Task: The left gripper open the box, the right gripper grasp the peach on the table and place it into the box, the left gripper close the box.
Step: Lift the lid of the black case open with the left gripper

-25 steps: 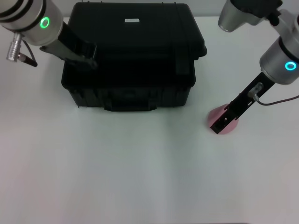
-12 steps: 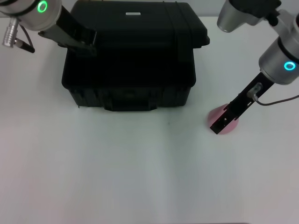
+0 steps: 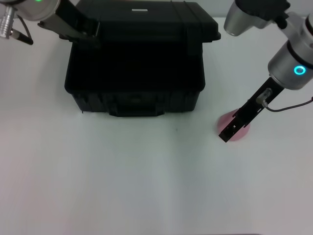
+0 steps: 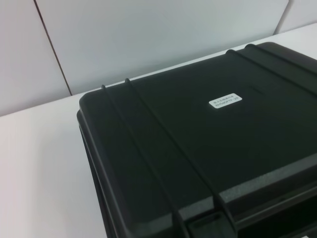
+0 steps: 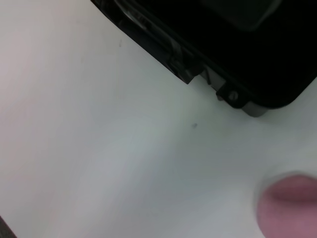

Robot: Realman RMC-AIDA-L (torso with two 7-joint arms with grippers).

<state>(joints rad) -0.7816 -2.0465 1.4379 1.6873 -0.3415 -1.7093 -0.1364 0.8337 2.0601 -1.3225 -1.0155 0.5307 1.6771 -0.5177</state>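
The black box (image 3: pixel 134 98) stands at the back of the table, its ribbed lid (image 3: pixel 146 22) with a white label raised a little at the front. My left gripper (image 3: pixel 91 35) is at the lid's front left corner, shut on the lid's edge. In the left wrist view the lid (image 4: pixel 198 148) fills most of the picture. The pink peach (image 3: pixel 241 134) lies on the table to the right of the box. My right gripper (image 3: pixel 228 132) hangs right over it and hides part of it. In the right wrist view the peach (image 5: pixel 292 208) shows blurred at the edge.
White table (image 3: pixel 146 176) spreads in front of the box and between box and peach. The box's front handle and latches (image 5: pixel 230 94) face me. A white wall (image 4: pixel 148 34) rises behind the table.
The left gripper has moved up and back with the lid's front edge, so the lid has lifted. The right gripper has stayed over the peach.
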